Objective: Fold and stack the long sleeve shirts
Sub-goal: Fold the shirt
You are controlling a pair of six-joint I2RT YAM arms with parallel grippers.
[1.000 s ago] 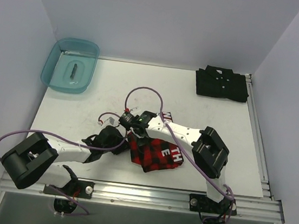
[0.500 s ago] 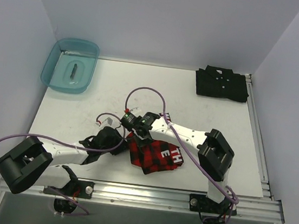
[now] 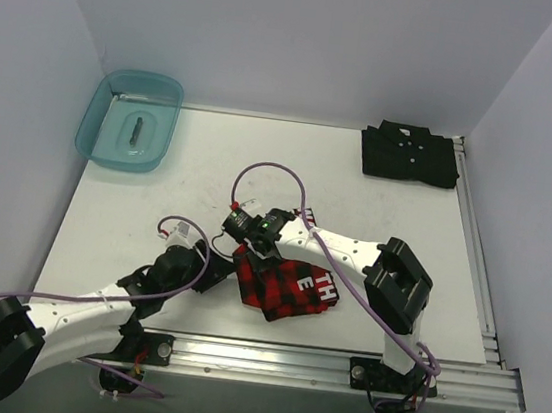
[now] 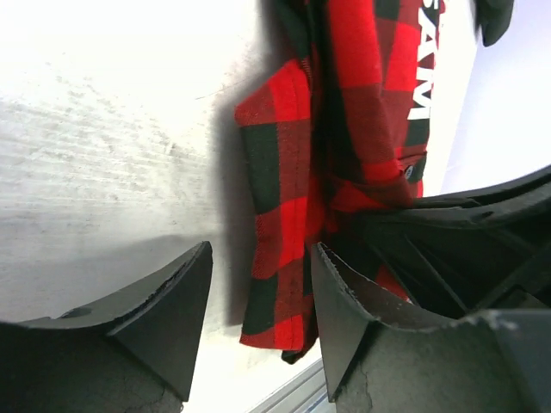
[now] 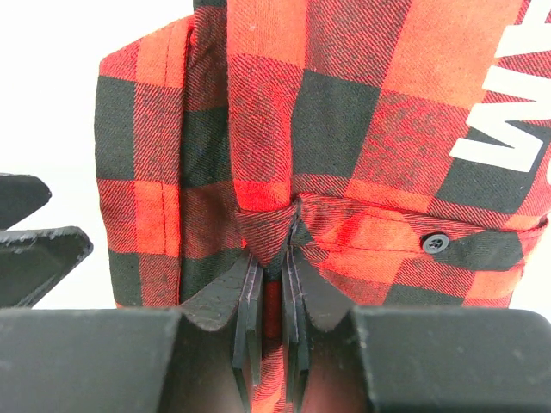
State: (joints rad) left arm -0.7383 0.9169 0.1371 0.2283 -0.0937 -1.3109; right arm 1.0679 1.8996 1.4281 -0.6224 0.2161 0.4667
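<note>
The red-and-black plaid shirt [image 3: 291, 287] lies bunched near the front middle of the table, with white letters [image 3: 323, 286] on it. My right gripper [image 3: 250, 255] is shut on a fold of this plaid shirt [image 5: 344, 112], and the pinch shows in the right wrist view as my right gripper [image 5: 274, 249]. My left gripper [image 3: 210, 267] stands open just left of the shirt. In the left wrist view a loose edge of the plaid shirt [image 4: 275, 215] hangs between the spread jaws of my left gripper [image 4: 263, 254], untouched by them. The black shirt [image 3: 408, 154] lies folded at the back right.
A translucent teal bin [image 3: 130, 120] with a small dark item inside sits at the back left. A metal rail [image 3: 288, 357] runs along the front edge and another [image 3: 475, 241] along the right side. Purple cables loop over both arms.
My left gripper has opened and let go of the plaid edge. Its arm has swung its elbow down to the left. The right gripper keeps its grip and has barely moved.
</note>
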